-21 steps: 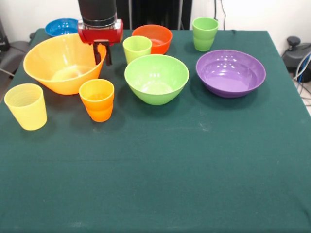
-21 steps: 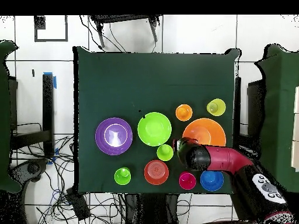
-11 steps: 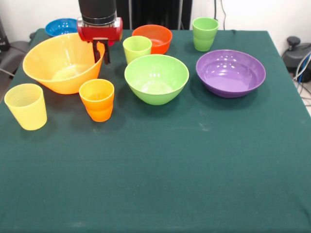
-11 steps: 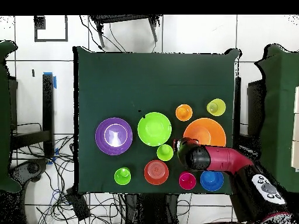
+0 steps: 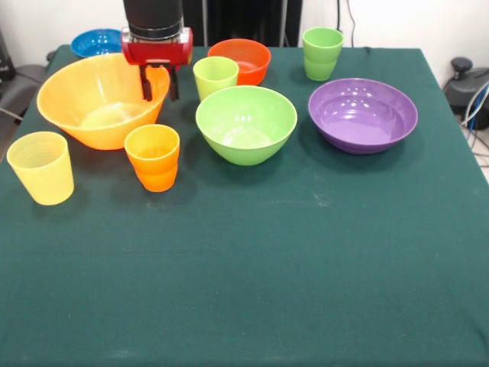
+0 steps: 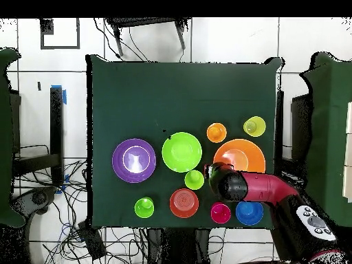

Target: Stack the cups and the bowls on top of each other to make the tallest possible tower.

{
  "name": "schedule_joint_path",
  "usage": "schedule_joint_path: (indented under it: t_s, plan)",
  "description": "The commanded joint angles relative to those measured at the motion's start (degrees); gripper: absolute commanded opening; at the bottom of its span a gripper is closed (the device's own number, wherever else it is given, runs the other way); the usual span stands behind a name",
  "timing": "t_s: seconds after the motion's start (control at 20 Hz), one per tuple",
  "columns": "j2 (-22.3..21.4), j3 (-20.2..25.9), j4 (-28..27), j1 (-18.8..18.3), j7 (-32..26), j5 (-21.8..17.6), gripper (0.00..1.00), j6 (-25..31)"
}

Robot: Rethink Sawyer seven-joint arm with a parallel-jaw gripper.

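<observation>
Yellow-orange, very large round plastic bowl (image 5: 98, 98) sits on the surface with its thin rim between my released jaws, one finger inside, one outside. It looks light, stiff and slick, so I'd pinch that rim.

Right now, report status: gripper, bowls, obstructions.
Gripper open, fingers astride the rim of the yellow-orange bowl. Nothing stacked yet; all cups and bowls stand apart on the table. Lime-yellow cup close beside the gripper.
</observation>
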Motion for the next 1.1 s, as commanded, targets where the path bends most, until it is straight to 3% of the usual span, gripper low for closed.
schedule_joint_path:
  t_s: [0.05, 1.1]
  plan:
    - [1.92, 1.24, 0.54, 2.12, 4.06, -2.10, 1.00, -2.32]
    - [-0.96, 1.78, 1.80, 1.97, 4.69, 0.19, 1.00, 0.09]
